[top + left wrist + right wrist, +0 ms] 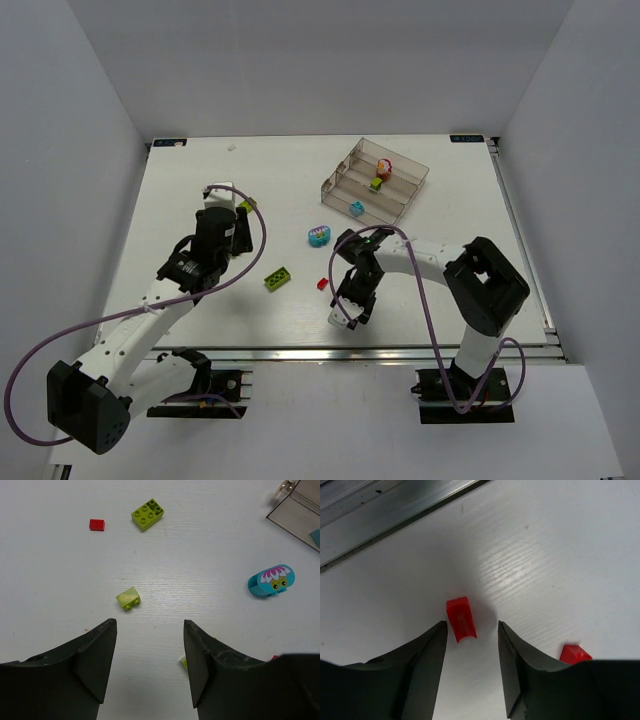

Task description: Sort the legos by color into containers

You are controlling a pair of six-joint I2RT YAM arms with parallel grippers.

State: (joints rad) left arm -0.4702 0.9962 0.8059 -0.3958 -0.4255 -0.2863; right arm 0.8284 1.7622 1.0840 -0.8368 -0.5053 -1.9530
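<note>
The clear tray (400, 190) stands at the back right, with a red-and-white piece (384, 166), a lime brick (377, 183) and a cyan brick (357, 208) in its compartments. A cyan rounded brick with magenta (318, 236), a lime brick (278, 278) and a small red brick (322, 284) lie loose on the table. My right gripper (470, 626) is open, low over the table, with a small red brick (461, 618) just ahead of its fingertips. A second red brick (575, 654) lies beside its right finger. My left gripper (150, 626) is open and empty; a small lime brick (128, 598) lies just ahead of it.
The left wrist view also shows the lime brick (147, 514), a red brick (97, 524), the cyan rounded brick (271, 581) and the tray corner (300, 507). The metal rail (395, 515) of the table's near edge runs close beyond the right gripper.
</note>
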